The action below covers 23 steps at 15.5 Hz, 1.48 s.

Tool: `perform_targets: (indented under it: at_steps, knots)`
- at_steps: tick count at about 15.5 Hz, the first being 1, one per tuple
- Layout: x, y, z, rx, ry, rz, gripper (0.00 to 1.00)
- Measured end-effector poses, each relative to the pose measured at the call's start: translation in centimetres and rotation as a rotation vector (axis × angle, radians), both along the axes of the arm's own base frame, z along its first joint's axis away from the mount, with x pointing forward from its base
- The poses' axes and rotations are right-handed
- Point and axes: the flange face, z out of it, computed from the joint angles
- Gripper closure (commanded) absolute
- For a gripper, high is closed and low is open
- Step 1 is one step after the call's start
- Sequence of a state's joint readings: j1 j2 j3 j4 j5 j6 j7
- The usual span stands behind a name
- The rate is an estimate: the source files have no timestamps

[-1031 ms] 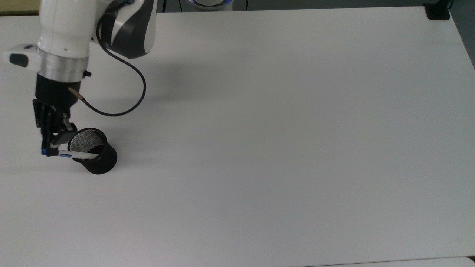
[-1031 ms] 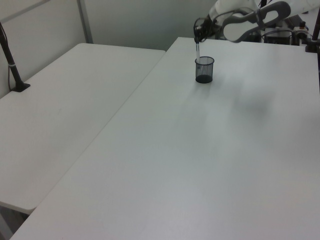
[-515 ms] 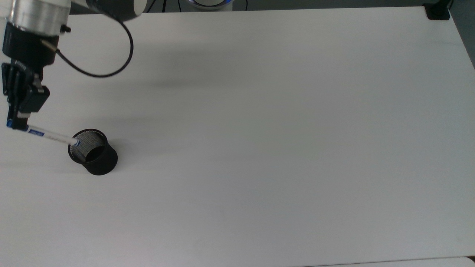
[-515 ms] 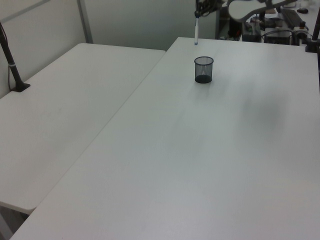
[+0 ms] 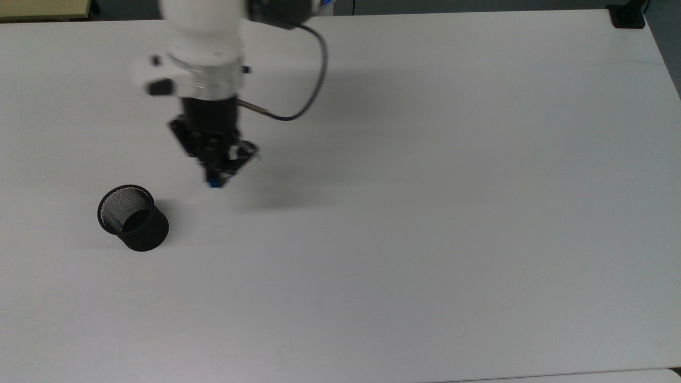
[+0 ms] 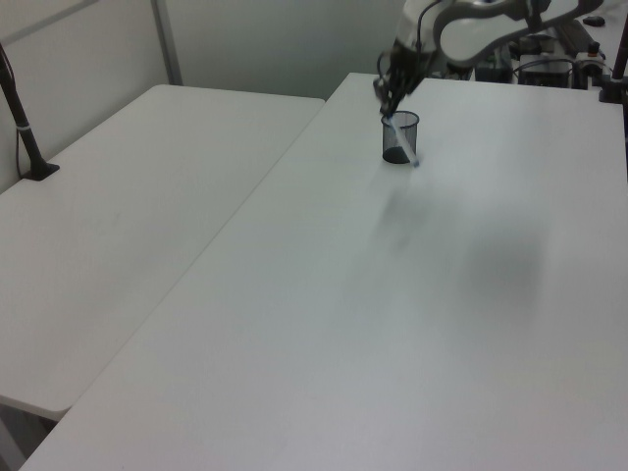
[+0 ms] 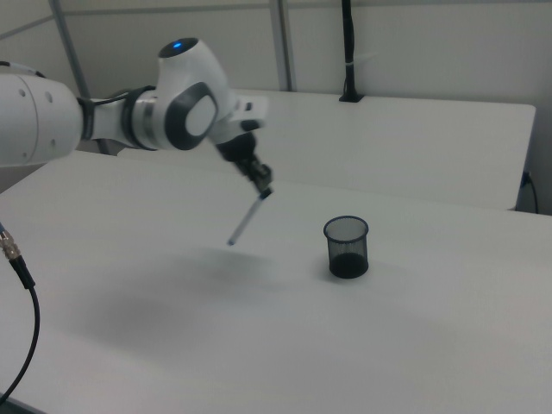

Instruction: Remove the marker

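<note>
Black mesh cup (image 7: 347,246) sits empty; end effector (image 7: 261,191) clamps the marker (image 7: 245,220) by its top, hanging tilted above the worktop (image 7: 414,328), clear of the cup so it can be put down

The white Panda arm (image 7: 103,116) reaches out above the table, wrist tilted downward. Its black gripper (image 7: 261,189) is clamped on the marker (image 7: 246,221), which hangs slantwise in the air below the fingers (image 5: 215,159).
</note>
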<state>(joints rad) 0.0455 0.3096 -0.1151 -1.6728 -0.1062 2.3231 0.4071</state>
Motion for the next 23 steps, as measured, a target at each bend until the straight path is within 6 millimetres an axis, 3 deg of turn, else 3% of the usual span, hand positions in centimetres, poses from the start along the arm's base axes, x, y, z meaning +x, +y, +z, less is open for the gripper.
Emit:
perform_targets:
  at_steps: [3, 6, 9, 10, 13, 14, 16, 17, 21, 23]
  knots:
    - [-0.4, 5.6, -3.3, -0.024, 0.12, 0.171, 0.83]
    - [-0.3, 9.4, -8.1, -0.041, 0.209, 0.271, 0.74]
    - [-0.2, 11.5, -12.5, -0.053, 0.274, 0.32, 0.62]
    - [-0.2, 11.7, -13.3, -0.055, 0.286, 0.33, 0.51]
    - [-0.2, 12.1, -14.9, -0.058, 0.31, 0.337, 0.45]
    - [-0.2, 12.0, -15.3, -0.058, 0.314, 0.337, 0.31]
    - [0.1, 11.9, -15.0, -0.059, 0.307, 0.334, 0.15]
    - [0.4, 11.7, -14.5, -0.06, 0.297, 0.331, 0.0]
    - [0.5, 10.8, -11.7, -0.062, 0.322, 0.308, 0.0]
    - [0.0, 10.1, -9.0, -0.061, 0.333, 0.302, 0.0]
